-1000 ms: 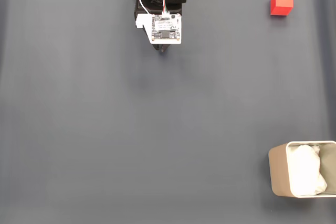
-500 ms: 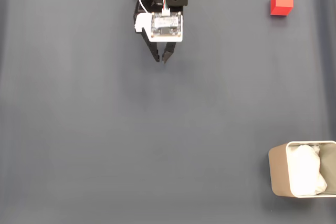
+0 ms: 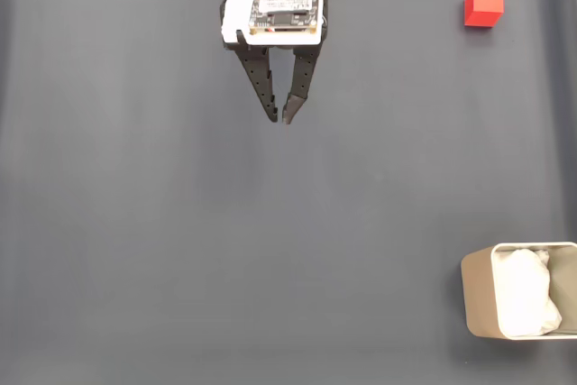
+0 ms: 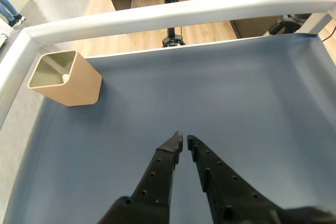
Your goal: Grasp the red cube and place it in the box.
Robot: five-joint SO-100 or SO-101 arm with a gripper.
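Note:
In the fixed view the red cube (image 3: 484, 4) sits on the dark mat at the top right, far to the right of my gripper (image 3: 280, 118). The gripper reaches down from the top centre, its black fingers meeting at the tips with nothing between them. The beige box (image 3: 477, 296) stands at the bottom right with white lining inside. The wrist view shows the gripper (image 4: 184, 138) shut above bare mat, with the box (image 4: 70, 84) at the far left.
A dark grey mat (image 3: 180, 241) covers the table. In the wrist view a white rail (image 4: 173, 11) borders the mat's far edge, with wooden floor and furniture legs beyond it.
The arm has stretched out from the top edge, carrying the fingertips further down the fixed view. Cube and box have not moved.

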